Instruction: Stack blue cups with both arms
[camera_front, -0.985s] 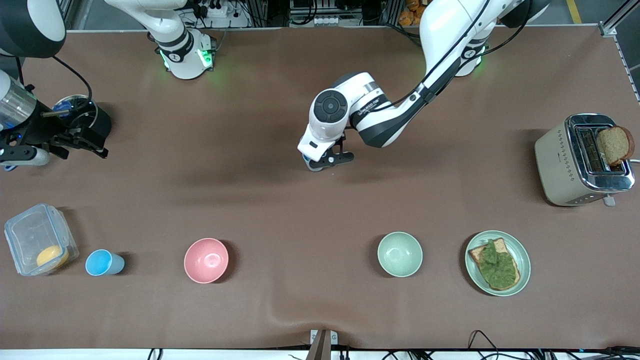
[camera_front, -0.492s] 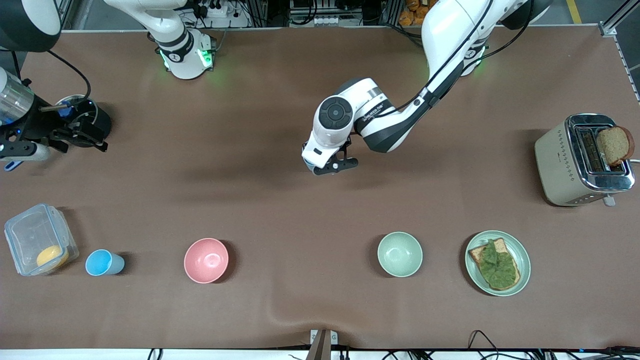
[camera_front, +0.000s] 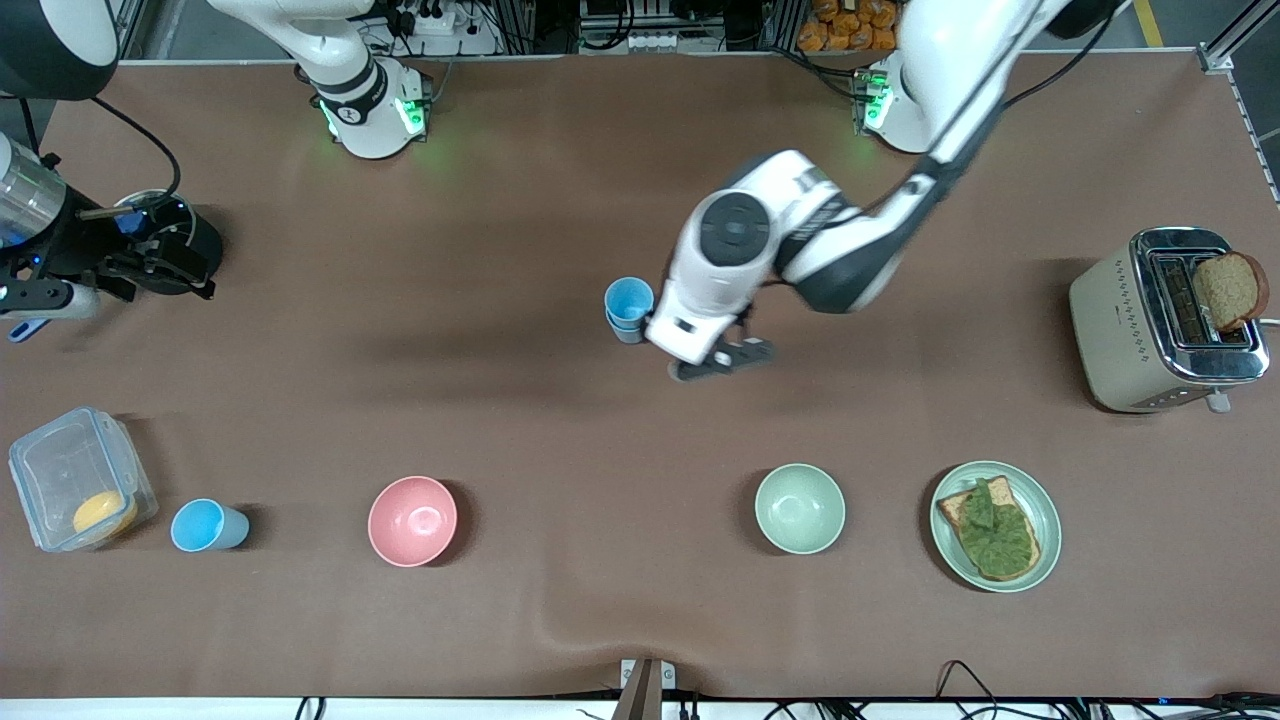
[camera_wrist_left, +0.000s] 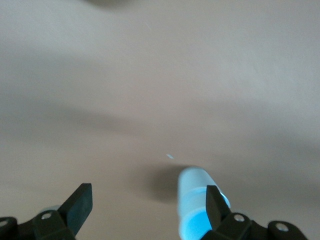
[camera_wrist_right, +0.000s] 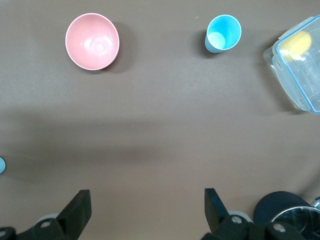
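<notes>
A stack of blue cups (camera_front: 629, 310), one set in another, stands upright mid-table. My left gripper (camera_front: 722, 361) is open and empty over the table beside the stack, toward the left arm's end. In the left wrist view (camera_wrist_left: 145, 206) the stack (camera_wrist_left: 196, 196) shows close by one fingertip (camera_wrist_left: 214, 204), apart from it. A single blue cup (camera_front: 208, 526) stands upright between the clear box and the pink bowl; it also shows in the right wrist view (camera_wrist_right: 223, 32). My right gripper (camera_front: 160, 278) waits open and empty at the right arm's end (camera_wrist_right: 145, 207).
A pink bowl (camera_front: 412, 520) and a pale green bowl (camera_front: 799, 508) sit near the front camera. A clear box (camera_front: 80, 478) holds something yellow. A plate with toast (camera_front: 1040, 520) and a toaster (camera_front: 1165, 320) are at the left arm's end. A black pot (camera_front: 195, 240) sits by my right gripper.
My left gripper has come off the stacked cups and moved toward the left arm's end, uncovering the stack. My right gripper has shifted slightly.
</notes>
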